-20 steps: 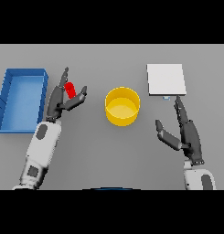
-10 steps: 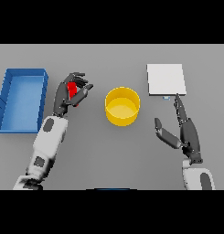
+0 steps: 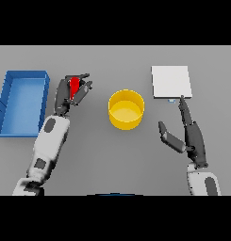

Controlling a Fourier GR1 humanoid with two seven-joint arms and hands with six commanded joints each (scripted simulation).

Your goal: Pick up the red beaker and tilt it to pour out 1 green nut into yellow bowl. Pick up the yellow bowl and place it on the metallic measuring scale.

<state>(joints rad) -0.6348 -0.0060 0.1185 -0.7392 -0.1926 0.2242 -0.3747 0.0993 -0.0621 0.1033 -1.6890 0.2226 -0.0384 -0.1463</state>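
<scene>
Dark fingers of the left hand (image 3: 70,92) are curled round the red beaker (image 3: 75,84), which shows only as a narrow red strip between them, standing roughly upright; most of it is covered by the hand, so its mouth and anything inside it cannot be made out. That arm rises from the lower left at a slant, white and grey forearm pointing up towards the far side of the table (image 3: 112,160), with the hand between the blue tray (image 3: 8,101) and the yellow bowl (image 3: 127,109). The right hand (image 3: 190,136) is over on the right, near the front, fingers straight and reaching away from the robot, thumb spread out to the side towards the bowl; it holds nothing. Its longest fingertip lies just short of the near edge of the scale (image 3: 171,82), a pale square plate at the far right with a small tab on its near edge. The bowl stands on the table about midway between the two hands, apart from both and apart from the scale; its inside looks plain yellow, and I can see no nut in it. The tray, a shallow blue box along the left edge, shows only its blue floor.
</scene>
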